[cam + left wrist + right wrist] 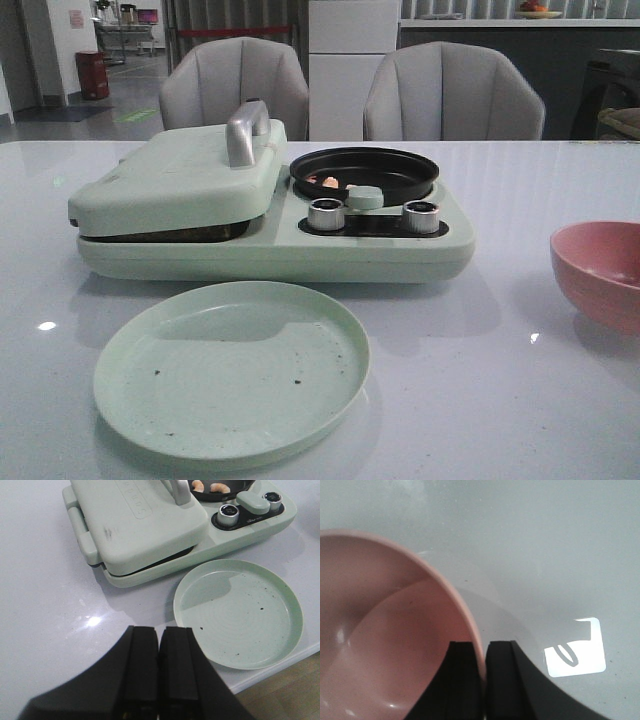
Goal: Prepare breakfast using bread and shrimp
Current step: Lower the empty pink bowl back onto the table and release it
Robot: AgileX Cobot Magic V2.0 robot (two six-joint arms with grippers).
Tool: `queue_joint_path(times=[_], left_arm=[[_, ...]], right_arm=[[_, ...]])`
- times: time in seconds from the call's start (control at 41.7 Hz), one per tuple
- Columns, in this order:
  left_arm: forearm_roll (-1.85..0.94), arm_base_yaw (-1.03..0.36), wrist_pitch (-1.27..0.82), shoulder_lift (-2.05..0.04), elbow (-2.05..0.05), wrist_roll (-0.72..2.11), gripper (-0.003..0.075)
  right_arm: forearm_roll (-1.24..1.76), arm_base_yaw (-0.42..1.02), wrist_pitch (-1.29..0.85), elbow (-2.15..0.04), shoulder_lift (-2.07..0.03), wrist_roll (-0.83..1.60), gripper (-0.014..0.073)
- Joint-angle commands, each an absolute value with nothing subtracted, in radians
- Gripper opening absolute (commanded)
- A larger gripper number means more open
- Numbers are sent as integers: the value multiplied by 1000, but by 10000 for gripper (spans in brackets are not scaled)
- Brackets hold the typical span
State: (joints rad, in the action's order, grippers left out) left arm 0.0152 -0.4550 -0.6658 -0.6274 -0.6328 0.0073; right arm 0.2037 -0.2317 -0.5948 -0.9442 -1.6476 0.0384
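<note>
1. The left gripper (159, 667) hangs over bare table (520, 400), fingers pressed together, holding nothing.
2. The right gripper (484, 672) has its fingers nearly together at the pink bowl's (385, 630) rim; whether it grips it is unclear.
3. The shrimp (210, 487) lie in the black pan (365, 172) at the breakfast maker's (270, 215) far right.
4. Its lid (180, 180) is down; no bread shows.
5. A pale green plate (232, 368) lies near, crumbs on it.

Surface (560, 420): white, glossy.
Breakfast maker (270, 215): pale green, centre; lid (180, 180) closed, silver handle (247, 132) on top.
Round pan (365, 172): black, holds shrimp (329, 182).
Plate (232, 368): green, crumb-speckled, near edge.
Bowl (600, 272): pink, right edge.
</note>
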Motion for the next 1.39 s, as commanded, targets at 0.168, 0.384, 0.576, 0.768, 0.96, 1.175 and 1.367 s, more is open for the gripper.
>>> queue_joint_path(times=[0.168,0.384,0.576,0.768,0.96,1.175,1.367], left_arm=[[7,-461,-592,-628,-662,0,102],[7,-461,-592,-628,-662,0,102],[7,-461,-592,-628,-649,0,102],[7,-461,-592,-628,-646,0,102],[7,-461,-592,-628,-646,0,102],[0,-461,-592,-628,-646,0,102],[0,-461,-592,-628,-646,0,102]], right_arm=[[173,-238,-561,-967,-1620,62,389],[171,-230,-561,-967,-1475,85,394],[164,-129,-595,-942,-1244,143,394],[137,35,-696,-895,-1011,143,394],[125,81,-832,-817,-790,141,392],[52,80,-977,-747,-562,69,393],[52,80,-989,-703,-446,64,390]])
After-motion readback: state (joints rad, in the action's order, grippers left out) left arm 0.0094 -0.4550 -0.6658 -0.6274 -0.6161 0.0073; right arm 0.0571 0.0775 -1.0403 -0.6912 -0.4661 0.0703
